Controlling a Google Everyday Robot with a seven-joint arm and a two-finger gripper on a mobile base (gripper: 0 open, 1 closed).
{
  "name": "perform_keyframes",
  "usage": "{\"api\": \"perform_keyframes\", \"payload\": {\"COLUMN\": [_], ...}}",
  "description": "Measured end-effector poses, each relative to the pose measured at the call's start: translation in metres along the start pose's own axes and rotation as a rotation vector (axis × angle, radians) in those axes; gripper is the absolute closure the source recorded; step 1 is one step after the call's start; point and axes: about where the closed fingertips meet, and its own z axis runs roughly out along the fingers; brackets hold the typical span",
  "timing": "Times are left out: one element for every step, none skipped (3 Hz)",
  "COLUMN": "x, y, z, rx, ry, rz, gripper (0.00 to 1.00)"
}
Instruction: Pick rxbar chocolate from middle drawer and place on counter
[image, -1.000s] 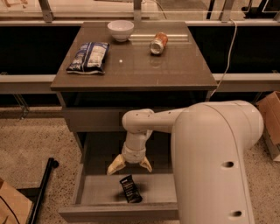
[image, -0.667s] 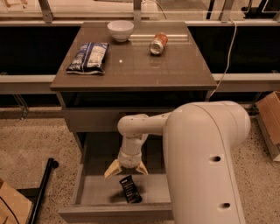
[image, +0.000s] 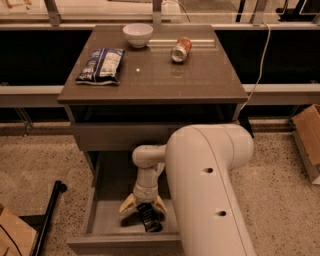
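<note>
The rxbar chocolate (image: 149, 218) is a slim black bar lying on the pale floor of the open middle drawer (image: 102, 220), near its front. My gripper (image: 143, 207) reaches down into the drawer. Its yellow-tipped fingers are spread open, one on each side of the bar's far end. The bar still rests on the drawer floor. The counter (image: 150, 75) is the glossy grey-brown top of the cabinet above the drawer. My large white arm covers the right part of the drawer.
On the counter lie a blue-and-white snack bag (image: 101, 65), a white bowl (image: 138, 34) and an orange can (image: 181, 49) on its side. A black pole (image: 49, 215) lies on the floor to the left. Cardboard boxes (image: 307, 130) stand at the right and the bottom left.
My arm has swung left and down into the drawer. The gripper has dropped from just above the bar to straddle its far end. The bar has not moved.
</note>
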Motion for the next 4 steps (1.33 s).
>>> {"api": "perform_keyframes", "payload": {"x": [-0.008,-0.003,-0.001,0.003], "y": [-0.007,-0.004,-0.003,-0.002], "z": [0.02,0.038,0.034,0.028], "rx": [0.003,0.013,0.013,0.013], "ry": [0.034,0.068,0.068,0.068], "rz": [0.037,0.044,0.044,0.044], "gripper": [0.0,0.19,0.42,0.66]}}
